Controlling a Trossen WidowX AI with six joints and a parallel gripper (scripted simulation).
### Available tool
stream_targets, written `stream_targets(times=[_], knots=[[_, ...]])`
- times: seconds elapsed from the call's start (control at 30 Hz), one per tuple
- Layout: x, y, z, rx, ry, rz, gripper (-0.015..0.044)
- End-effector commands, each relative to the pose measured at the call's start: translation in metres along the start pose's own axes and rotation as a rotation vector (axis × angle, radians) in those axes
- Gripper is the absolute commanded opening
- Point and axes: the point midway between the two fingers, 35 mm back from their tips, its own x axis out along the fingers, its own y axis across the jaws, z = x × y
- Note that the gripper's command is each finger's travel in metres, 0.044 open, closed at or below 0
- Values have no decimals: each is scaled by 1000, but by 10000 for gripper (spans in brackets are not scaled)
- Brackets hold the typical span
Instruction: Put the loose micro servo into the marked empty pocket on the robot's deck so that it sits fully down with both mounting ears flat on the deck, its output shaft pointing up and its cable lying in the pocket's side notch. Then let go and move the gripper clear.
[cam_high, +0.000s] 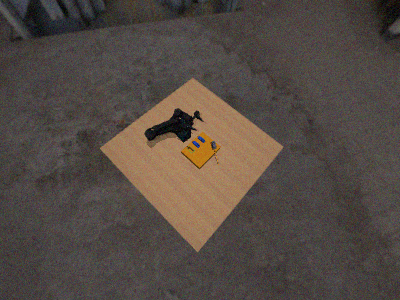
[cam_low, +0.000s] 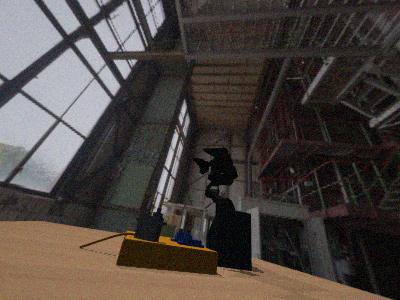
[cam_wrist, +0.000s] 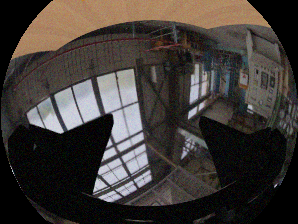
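Observation:
A dark grey servo stands upright at one side of the yellow deck. Its thin cable runs out past the deck's edge. Whether its ears lie flat, and whether it is in a pocket, is too small to tell. A small dark and green mark lies in line with the blue servos; I cannot tell if it is the marked pocket. My gripper is open and empty, high up and away from the servo, with its fingers wide apart.
Two blue servos sit in the deck between the grey servo and the dark mark. The arm's base stands just beyond the deck on the wooden table. The wrist view shows mostly the hall and a strip of table.

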Motion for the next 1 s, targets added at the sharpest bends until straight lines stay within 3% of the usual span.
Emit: stream_targets(times=[0.0, 0.97], knots=[[8, -5, -3, -138, -20, -8, 440], [55, -37, 4, -1056, -144, -153, 440]])
